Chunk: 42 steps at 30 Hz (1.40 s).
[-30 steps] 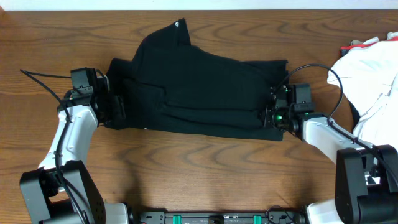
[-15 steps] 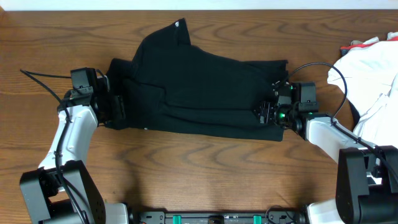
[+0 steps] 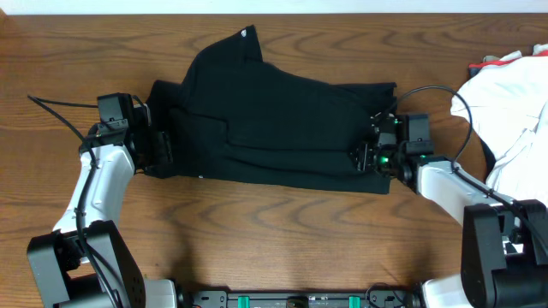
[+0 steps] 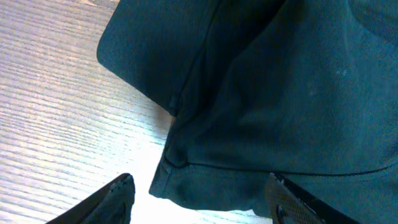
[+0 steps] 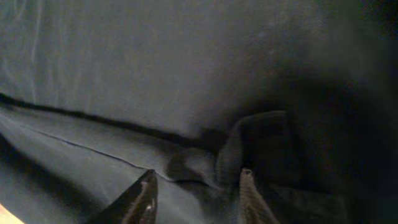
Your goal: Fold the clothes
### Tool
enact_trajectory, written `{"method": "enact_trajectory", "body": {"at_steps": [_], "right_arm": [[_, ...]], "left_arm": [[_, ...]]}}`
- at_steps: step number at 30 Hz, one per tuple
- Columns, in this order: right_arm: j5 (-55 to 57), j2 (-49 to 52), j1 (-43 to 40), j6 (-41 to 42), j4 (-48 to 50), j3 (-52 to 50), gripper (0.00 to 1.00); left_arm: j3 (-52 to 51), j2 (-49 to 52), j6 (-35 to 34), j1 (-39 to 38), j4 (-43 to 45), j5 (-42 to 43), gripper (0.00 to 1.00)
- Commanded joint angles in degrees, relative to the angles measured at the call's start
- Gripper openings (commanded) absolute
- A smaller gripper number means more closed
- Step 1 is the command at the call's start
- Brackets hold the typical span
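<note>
Your black soft-fabric shirt [image 3: 274,128] lies spread across the middle of the brown wooden tabletop [image 3: 282,231], one point of cloth reaching toward 12 o'clock. Your left gripper [image 3: 158,150] sits at the shirt's 9 o'clock edge, its jaws released and wide apart with the hem corner between them. Your right gripper [image 3: 364,158] rests on the cloth at the shirt's 4 o'clock corner, its jaws partly apart over a wrinkle; you cannot tell whether they pinch it. A heap of white garments [image 3: 514,103] sits at the tabletop's 3 o'clock edge.

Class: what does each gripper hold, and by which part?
Left gripper: nothing, jaws open astride the hem of the black soft-fabric shirt. Right gripper: cannot tell.
</note>
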Motion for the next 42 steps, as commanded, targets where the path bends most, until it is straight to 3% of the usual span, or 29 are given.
{"method": "enact_trajectory", "body": {"at_steps": [1, 7, 12, 19, 20, 22, 23, 28, 38, 42], "right_arm": [[2.3, 0.1, 1.4, -0.1, 0.2, 0.8, 0.33], [4.7, 0.1, 0.9, 1.4, 1.8, 0.8, 0.24], [6.0, 0.1, -0.7, 6.1, 3.9, 0.8, 0.04], [2.3, 0.0, -2.4, 6.1, 4.7, 0.8, 0.02], [2.2, 0.0, -2.5, 6.1, 4.6, 0.8, 0.04], [2.2, 0.0, -2.5, 6.1, 3.2, 0.8, 0.36], [2.2, 0.0, -2.3, 6.1, 2.3, 0.8, 0.41], [2.7, 0.1, 0.2, 4.3, -0.5, 0.8, 0.42], [5.9, 0.3, 1.2, 4.2, 0.9, 0.8, 0.04], [5.6, -1.3, -0.5, 5.4, 2.1, 0.8, 0.01]], "left_arm": [[0.7, -0.8, -0.5, 0.2, -0.2, 0.4, 0.69], [0.7, -0.8, -0.5, 0.2, -0.2, 0.4, 0.69], [0.7, -0.8, -0.5, 0.2, -0.1, 0.4, 0.69], [0.7, -0.8, -0.5, 0.2, -0.1, 0.4, 0.69], [0.7, -0.8, -0.5, 0.2, -0.1, 0.5, 0.69], [0.7, -0.8, -0.5, 0.2, -0.1, 1.2, 0.69], [0.7, -0.8, -0.5, 0.2, -0.1, 1.3, 0.69], [0.7, -0.8, -0.5, 0.2, -0.1, 1.3, 0.69], [0.7, -0.8, -0.5, 0.2, -0.2, 1.3, 0.69], [0.7, -0.8, -0.5, 0.2, -0.2, 1.3, 0.69]]}}
